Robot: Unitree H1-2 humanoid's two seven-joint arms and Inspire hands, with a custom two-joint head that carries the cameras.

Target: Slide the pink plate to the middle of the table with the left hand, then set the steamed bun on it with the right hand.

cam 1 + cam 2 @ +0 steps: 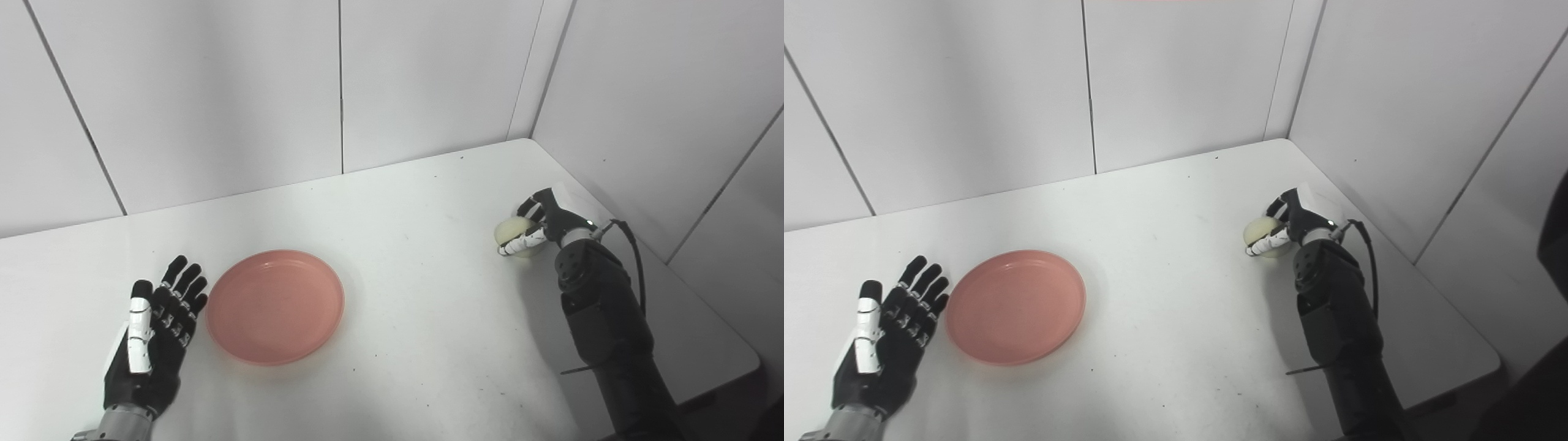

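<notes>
The pink plate (274,305) lies flat on the white table (416,306), left of the middle. My left hand (156,324) rests palm up just left of the plate, fingers spread, open and empty, its fingertips next to the plate's rim. The pale steamed bun (513,233) sits near the table's right side. My right hand (539,223) is closed around the bun, fingers over its top and thumb under its front. The same scene shows in the right eye view, with the plate (1015,305), the bun (1260,233) and both hands (885,334) (1289,222).
White wall panels (245,92) stand behind the table and along its right side (661,110). The table's right edge and rounded front corner (750,361) lie close beside my right arm. A black cable (634,251) loops off the right wrist.
</notes>
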